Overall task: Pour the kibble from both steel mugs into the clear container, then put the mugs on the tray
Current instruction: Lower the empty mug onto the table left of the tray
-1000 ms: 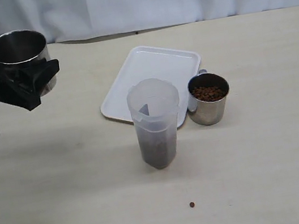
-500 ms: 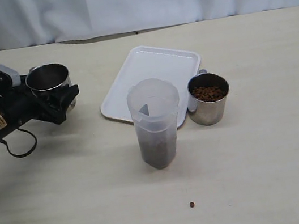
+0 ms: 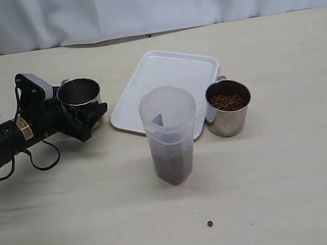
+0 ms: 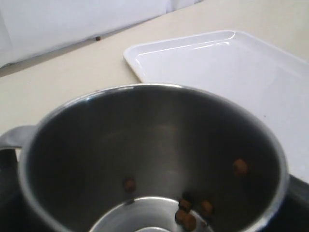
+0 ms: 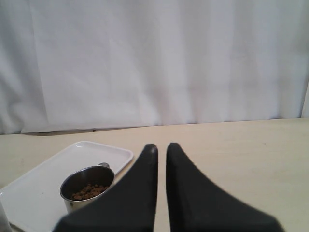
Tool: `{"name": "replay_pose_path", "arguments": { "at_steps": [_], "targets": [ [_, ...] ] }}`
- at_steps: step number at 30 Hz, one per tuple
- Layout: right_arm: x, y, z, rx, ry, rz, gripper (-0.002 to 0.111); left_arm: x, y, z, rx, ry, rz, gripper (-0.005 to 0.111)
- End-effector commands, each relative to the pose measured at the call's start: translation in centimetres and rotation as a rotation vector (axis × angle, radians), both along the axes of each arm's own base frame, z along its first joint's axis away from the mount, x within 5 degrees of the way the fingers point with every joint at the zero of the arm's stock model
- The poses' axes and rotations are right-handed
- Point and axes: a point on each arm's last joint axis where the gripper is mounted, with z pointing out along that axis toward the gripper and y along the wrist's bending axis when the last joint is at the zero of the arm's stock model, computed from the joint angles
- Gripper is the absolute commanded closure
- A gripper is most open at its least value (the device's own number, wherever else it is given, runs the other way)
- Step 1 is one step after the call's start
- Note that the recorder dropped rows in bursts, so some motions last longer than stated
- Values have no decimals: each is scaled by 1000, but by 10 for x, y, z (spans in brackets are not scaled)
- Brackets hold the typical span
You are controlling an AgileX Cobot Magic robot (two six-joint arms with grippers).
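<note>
Holding a nearly emptied mug (image 3: pixel 78 91) beside the tray (image 3: pixel 161 72), toward the desk's (image 3: pixel 74 225) left edge, the left gripper (image 3: pixel 85 107) clasps it; container (image 3: pixel 170 135) part-filled, other mug (image 3: pixel 228 108) full, right gripper (image 5: pixel 161 150) pressed together, empty.

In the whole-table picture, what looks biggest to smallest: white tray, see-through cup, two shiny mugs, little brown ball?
1. white tray
2. clear container
3. mug with kibble and other mug, left of the tray: they look about the same
4. loose pellet, tiniest
</note>
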Motion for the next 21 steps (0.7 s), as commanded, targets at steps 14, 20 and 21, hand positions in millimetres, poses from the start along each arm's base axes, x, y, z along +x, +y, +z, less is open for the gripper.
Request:
{"name": "replay_pose_path", "arguments": {
  "at_steps": [14,20,21],
  "targets": [
    [0,0,0,3,-11,-6,103,-4,5,0,-4,109,-55,37],
    [0,0,0,3,-11,-6,103,-6,27,9,-61,196,-57,37],
    [0,0,0,3,-11,-6,103,-6,32,10,-71,209,-52,37]
  ]
}}
